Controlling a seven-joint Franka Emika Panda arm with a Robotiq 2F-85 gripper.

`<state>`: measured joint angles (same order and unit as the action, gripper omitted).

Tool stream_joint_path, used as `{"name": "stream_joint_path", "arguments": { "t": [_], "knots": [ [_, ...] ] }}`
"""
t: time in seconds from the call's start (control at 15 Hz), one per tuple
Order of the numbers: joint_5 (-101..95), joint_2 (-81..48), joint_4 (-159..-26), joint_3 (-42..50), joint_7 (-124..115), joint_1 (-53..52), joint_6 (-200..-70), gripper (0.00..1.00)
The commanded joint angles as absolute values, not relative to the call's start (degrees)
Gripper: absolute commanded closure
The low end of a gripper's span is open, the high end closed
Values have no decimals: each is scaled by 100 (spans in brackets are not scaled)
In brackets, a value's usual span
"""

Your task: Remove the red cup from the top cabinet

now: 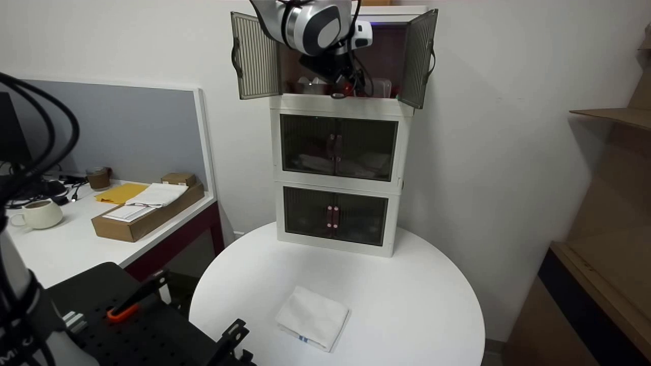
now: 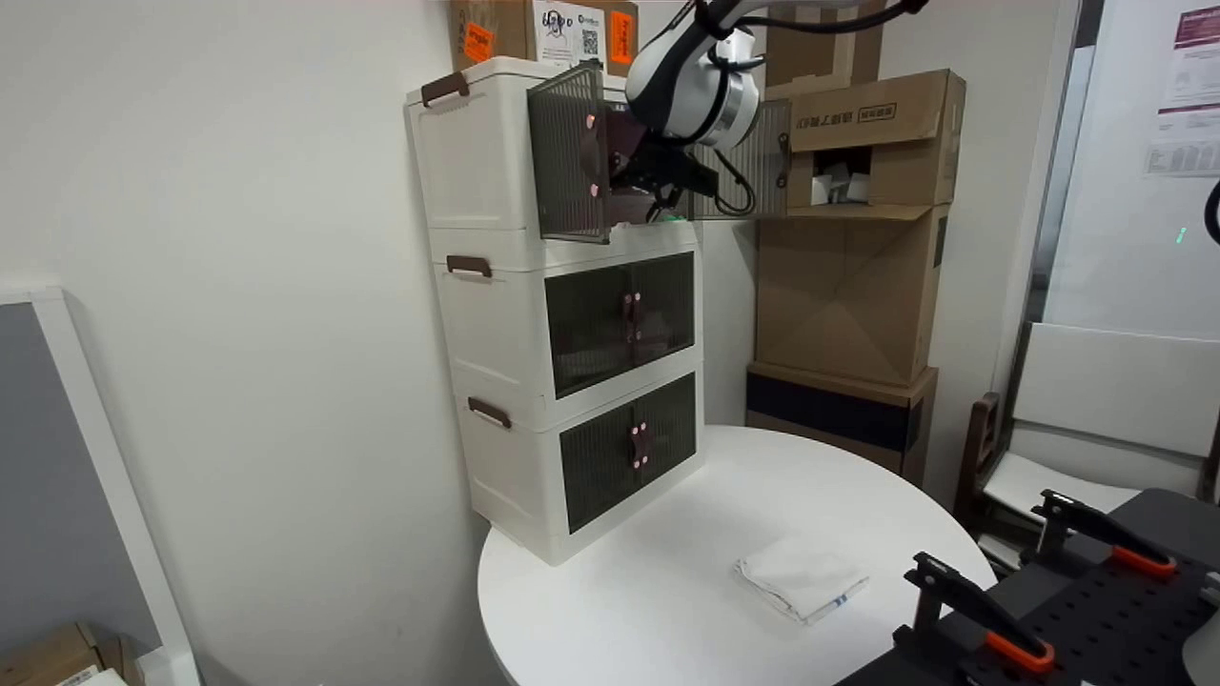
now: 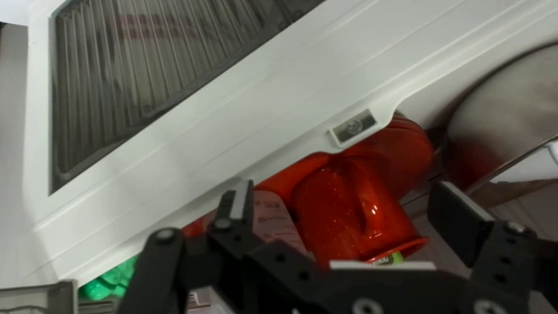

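Two black fingers of the gripper stand widely spread in the lower half of the wrist view. Between them in that view appears the red cup, ungripped and seen apart from both, its handle toward the finger at right; it lies inside the top cabinet, just behind the white lip that crosses the frame diagonally. Behind the cup is a rounded red object, partly hidden; a metal vessel fills the right edge, and a green object shows at lower left. In an exterior view, a black perforated bench with clamps occupies the lower left; at bottom centre, a folded white cloth lies on the round white table. At left, a desk bears a cream mug. At the table's rear rises the white three-tier cabinet tower, its uppermost ribbed grey doors swung outward, the robot arm descending between them. Stacked cardboard boxes stand at upper right in an exterior view.
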<state>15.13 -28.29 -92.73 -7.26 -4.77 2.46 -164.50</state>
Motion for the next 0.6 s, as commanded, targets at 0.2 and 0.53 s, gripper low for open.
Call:
{"name": "stream_joint_path", "arguments": {
  "t": [0.2,0.53],
  "knots": [
    [1596,-3315,-8458,-877,-370,295,-16160,0],
    [1558,-3518,-8143,-848,-394,255,-16049,27]
  ]
}}
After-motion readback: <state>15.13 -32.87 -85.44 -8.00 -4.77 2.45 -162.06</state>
